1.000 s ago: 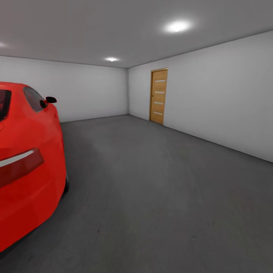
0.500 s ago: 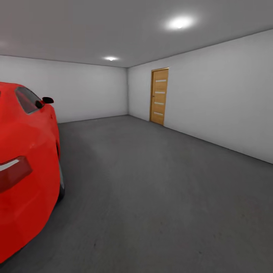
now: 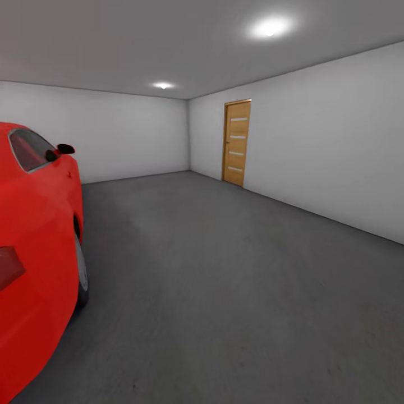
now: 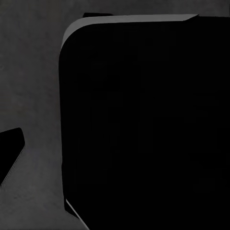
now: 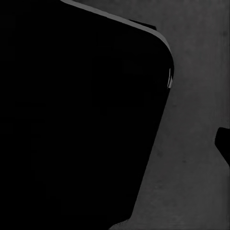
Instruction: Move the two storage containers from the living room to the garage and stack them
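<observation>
Room: the garage, seen from the head view, with pale grey walls [image 3: 336,140] and a grey ceiling [image 3: 140,39] carrying two lit recessed lights [image 3: 270,26].
Floor: dark grey, rough, concrete-like floor [image 3: 224,292] running from the near edge to the far wall; the same grey surface shows in the left wrist view [image 4: 28,72] and in the right wrist view [image 5: 201,86].
Car: a red car [image 3: 33,241] stands at the left, its side window, dark mirror and part of a wheel in sight, resting on the floor.
Door: a wooden door [image 3: 236,142] with pale horizontal strips, set in the right-hand wall near the far corner, shut.
Left wrist view: a large black rounded block [image 4: 143,124] with a thin grey lit edge covers most of the picture; a small dark shape [image 4: 9,153] sits at the border. I cannot tell what either is.
Right wrist view: a like black block [image 5: 76,115] with a grey edge, and a small dark shape [image 5: 223,143] at the border.
Fingers: cannot tell whether either side is wide or narrow, nor whether anything is held.
Containers: cannot tell where they are relative to the fingers.
</observation>
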Robot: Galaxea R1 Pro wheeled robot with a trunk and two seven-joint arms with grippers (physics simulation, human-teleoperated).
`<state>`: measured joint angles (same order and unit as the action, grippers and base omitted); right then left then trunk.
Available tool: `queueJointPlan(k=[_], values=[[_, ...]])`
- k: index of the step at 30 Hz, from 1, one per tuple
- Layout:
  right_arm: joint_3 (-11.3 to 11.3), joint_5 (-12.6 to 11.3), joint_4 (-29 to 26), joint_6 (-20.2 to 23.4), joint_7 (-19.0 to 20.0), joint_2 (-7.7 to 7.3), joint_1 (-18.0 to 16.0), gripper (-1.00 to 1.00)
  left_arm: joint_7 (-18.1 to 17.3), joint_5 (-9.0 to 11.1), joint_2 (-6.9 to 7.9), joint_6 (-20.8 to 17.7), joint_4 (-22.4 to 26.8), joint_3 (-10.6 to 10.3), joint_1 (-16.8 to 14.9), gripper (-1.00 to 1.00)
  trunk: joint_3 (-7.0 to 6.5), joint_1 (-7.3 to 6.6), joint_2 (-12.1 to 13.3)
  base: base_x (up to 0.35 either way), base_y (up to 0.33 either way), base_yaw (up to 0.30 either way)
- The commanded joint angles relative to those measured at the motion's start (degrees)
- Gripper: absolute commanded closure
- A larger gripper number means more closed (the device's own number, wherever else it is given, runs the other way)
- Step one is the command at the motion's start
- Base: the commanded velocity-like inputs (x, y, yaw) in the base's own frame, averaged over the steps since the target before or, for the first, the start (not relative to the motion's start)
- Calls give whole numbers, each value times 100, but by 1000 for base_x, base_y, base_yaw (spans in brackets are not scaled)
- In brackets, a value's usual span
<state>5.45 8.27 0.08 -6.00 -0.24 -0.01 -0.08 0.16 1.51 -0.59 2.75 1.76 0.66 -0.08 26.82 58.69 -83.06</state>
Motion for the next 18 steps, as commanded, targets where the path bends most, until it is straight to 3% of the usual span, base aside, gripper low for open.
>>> queueJointPlan(k=[1,18], values=[[44,10,1,-7,-3,1,-1,-100,2,16,-2,15,0,5,-1,-100,4,3,-2,321,0,0],[44,2,1,-15,-11,13,-1,-100,2,12,-2,15,0,5,-1,-100,4,3,-2,321,-11,0]])
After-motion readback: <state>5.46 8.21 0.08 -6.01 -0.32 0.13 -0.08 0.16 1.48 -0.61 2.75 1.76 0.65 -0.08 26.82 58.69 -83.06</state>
